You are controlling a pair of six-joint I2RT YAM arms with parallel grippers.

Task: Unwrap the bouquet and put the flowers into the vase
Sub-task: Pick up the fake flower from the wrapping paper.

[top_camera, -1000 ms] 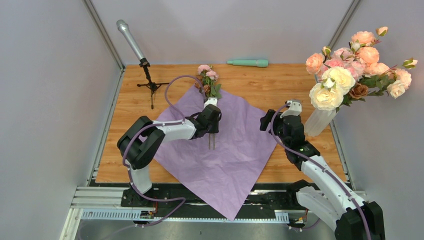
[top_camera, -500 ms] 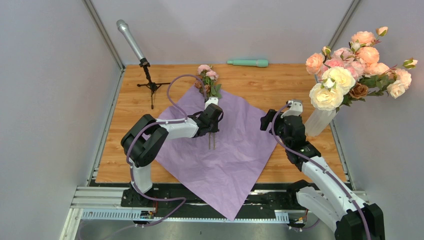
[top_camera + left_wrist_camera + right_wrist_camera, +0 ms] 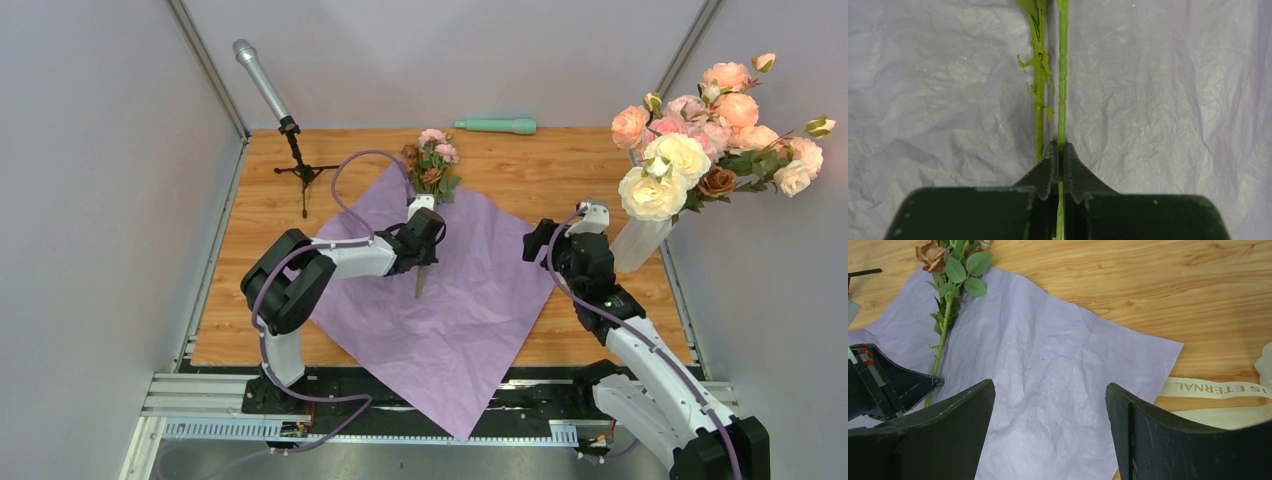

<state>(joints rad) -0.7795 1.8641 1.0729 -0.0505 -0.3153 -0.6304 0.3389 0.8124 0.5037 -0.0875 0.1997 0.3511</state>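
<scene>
Your flowers (image 3: 433, 165) sit at the upper centre of the overhead frame, heads at the far edge of the purple paper (image 3: 470, 310), stems running back across it; your left gripper (image 3: 422, 258) is clamped on one thin green stem, a second stem just beside the fingers (image 3: 1045, 172). The white vase (image 3: 636, 245) stands at the right edge; your right gripper (image 3: 535, 243) hangs near it, jaws wide apart and holding nothing.

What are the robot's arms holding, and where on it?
Jaws of the left arm pinch the flowers by a bare green stem below the leaves. The right arm holds nothing, jaws open.
</scene>
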